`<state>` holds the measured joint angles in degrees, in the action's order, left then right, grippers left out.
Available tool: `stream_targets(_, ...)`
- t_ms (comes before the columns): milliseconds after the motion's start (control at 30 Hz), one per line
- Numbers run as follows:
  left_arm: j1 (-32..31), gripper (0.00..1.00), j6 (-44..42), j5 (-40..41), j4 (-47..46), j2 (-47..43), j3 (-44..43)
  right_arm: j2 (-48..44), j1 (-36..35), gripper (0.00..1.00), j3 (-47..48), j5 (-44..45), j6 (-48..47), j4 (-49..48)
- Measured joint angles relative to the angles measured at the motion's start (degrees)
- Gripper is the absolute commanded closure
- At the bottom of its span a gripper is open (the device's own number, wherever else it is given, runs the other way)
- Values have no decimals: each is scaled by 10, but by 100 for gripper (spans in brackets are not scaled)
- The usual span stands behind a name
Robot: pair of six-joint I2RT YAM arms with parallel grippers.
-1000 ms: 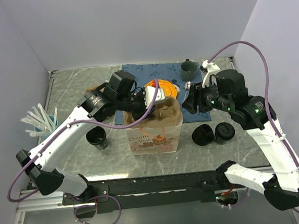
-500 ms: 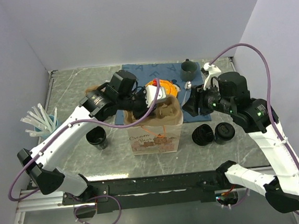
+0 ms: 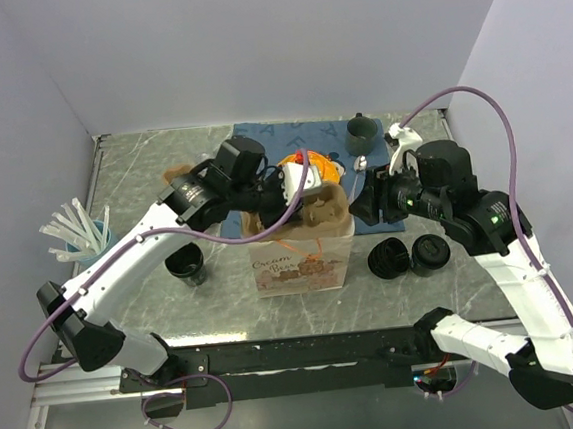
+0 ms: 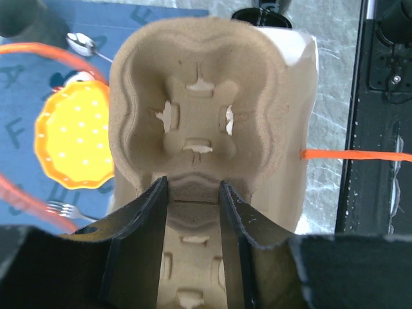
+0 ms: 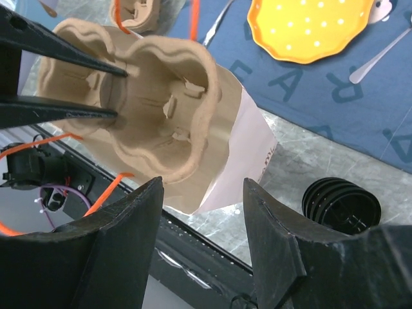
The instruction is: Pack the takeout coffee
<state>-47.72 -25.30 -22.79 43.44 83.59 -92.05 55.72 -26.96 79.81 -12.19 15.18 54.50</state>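
Left end effector (image 4: pixel 192 187) is pinched narrow on the middle ridge of a brown pulp cup carrier (image 4: pixel 199 116), between two of its wells, and holds it steeply tilted over the open mouth of the paper bag (image 3: pixel 301 268). From above, the carrier covers most of the bag's opening, but whether it touches the bag's rim cannot be told. The bag stands upright near the middle of the near edge of the surface (image 3: pixel 143 182), its printed side facing that edge. Right end effector (image 5: pixel 203 187) hovers just beside the right side of the bag with its fingers spread wide and nothing between them. The takeout coffee (image 3: pixel 186 264), a small black cup, stands upright and lidless on the bare surface just left of the bag, between it and the left edge. A round black ribbed lid (image 3: pixel 389 258) lies to the right of the bag. Behind the bag, a blue mat (image 3: pixel 260 137) at the far edge carries a yellow plate (image 3: pixel 320 170). A dark green mug (image 3: pixel 361 131) stands toward the far right corner.
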Motion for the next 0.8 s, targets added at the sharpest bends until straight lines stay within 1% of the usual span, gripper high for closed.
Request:
stream_targets(267, -8, 77, 13, -2, -33, -2, 77, -1, 0, 40, -7, 3, 2, 0)
stream_targets(800, -9, 77, 16, 2, -51, -2, 98, -2, 0, 40, -7, 1, 3, 0)
